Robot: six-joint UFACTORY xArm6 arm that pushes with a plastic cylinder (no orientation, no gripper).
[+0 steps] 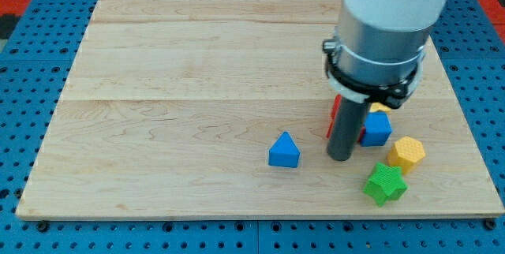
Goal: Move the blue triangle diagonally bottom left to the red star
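Blue triangle (284, 151) sits near the board's (173, 88) bottom edge, right of centre. My tip (340, 158), a bare rod, stands apart on its right, in front of the red block (334, 117).

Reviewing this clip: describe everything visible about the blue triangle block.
The blue triangle is a small solid block, matte blue, standing with its peak up and flat base on the wooden board. It sits alone at the view's lower middle, touching nothing. My tip rests to its right, with a clear gap between them.
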